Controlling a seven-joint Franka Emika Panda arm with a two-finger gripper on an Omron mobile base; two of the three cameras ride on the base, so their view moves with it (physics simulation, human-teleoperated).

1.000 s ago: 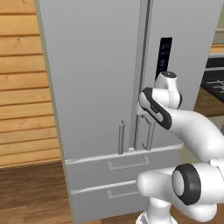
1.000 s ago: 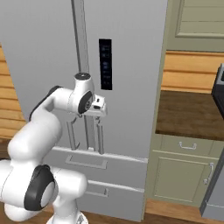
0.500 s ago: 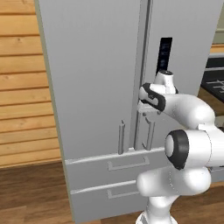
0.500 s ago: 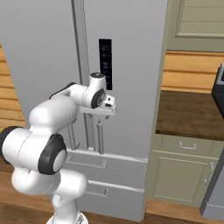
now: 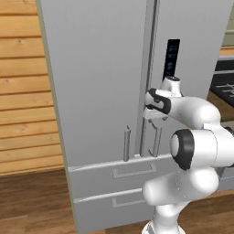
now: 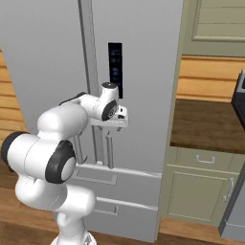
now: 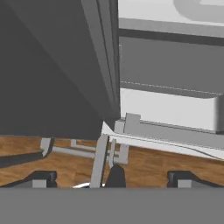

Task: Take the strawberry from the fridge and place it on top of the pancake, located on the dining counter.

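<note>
We find the gripper (image 6: 120, 116) released, jaws standing wide and holding nothing, at the centre seam of the fridge (image 5: 100, 91), level with the lower part of the dark control panel (image 6: 115, 69) and above the vertical bar handles (image 6: 108, 150). In the hand view its fingertips (image 7: 41, 178) straddle one bar handle (image 7: 99, 162), with the door edge just ahead, and we judge both fridge doors to be shut. The strawberry, by the task, lies inside this fridge; we cannot see it. We judge it light, soft and easily bruised, best taken gently across its widest part. The handle is rigid and smooth, best gripped mid-length. Compared with a second ago, the arm and hand have moved only a little, jaws unchanged.
</note>
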